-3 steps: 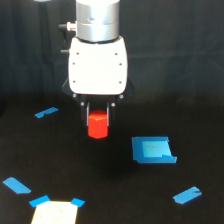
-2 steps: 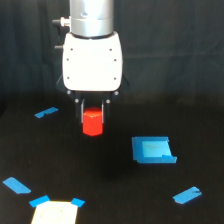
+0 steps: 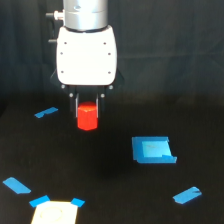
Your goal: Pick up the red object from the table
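The red object, a stubby red-orange cylinder, hangs in the air above the black table, left of centre in the exterior view. My gripper is shut on it: two dark fingers come down from the white gripper body and clamp its upper part from both sides. The cylinder's lower half shows below the fingertips, well off the surface.
A flat blue square piece lies to the exterior view's right of the gripper. Blue tape strips are scattered over the table, with others at the front. A pale yellowish patch sits at the front left edge.
The gripper has risen and drifted toward the exterior view's left, carrying the red object higher above the table.
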Controlling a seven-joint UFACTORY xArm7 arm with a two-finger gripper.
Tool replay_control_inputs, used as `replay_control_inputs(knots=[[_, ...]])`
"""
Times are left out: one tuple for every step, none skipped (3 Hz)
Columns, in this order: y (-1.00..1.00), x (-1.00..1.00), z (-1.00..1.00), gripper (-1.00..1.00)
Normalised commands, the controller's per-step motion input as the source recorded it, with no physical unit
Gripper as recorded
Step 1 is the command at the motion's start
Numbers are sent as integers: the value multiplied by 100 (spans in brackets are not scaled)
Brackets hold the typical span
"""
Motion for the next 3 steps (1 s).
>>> replay_control_inputs(knots=[[48, -30, 11, -100], [-97, -57, -28, -100], [-100, -39, -24, -100]])
